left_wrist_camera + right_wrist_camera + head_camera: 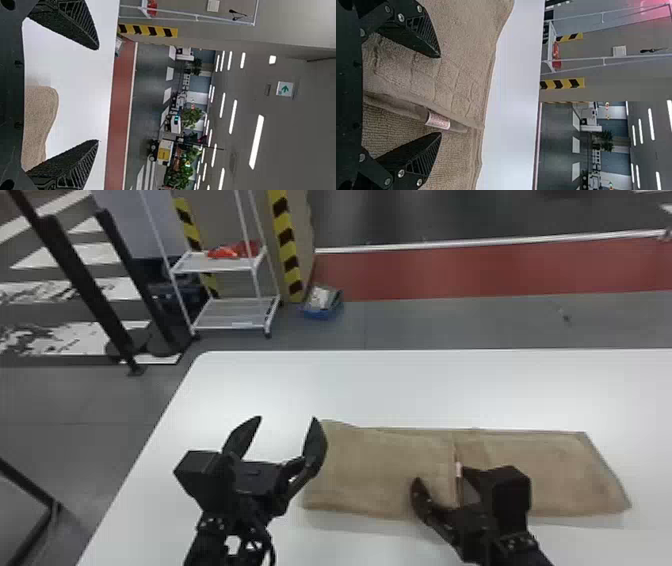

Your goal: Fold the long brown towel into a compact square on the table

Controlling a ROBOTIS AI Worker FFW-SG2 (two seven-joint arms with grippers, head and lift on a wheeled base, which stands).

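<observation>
The brown towel (pixel 380 470) lies as a long flat strip on the white table, its left part folded over so that an edge with a small white tag (pixel 458 470) runs across near the middle. My left gripper (pixel 285 420) stands open just left of the towel's left end. Over the towel's middle, my right gripper (pixel 440 475) is open around that edge. In the left wrist view, the left gripper (pixel 98 95) has the towel (pixel 39 118) beyond its parted fingers. The right wrist view has the right gripper (pixel 441 95) open, with the tag (pixel 438 120) and folded edge between its fingers.
The white table (pixel 400 385) extends behind the towel, with its left edge beside my left arm. On the floor beyond stand a white shelf rack (pixel 225 310), a blue bin (pixel 322 307) and black posts (pixel 75 275).
</observation>
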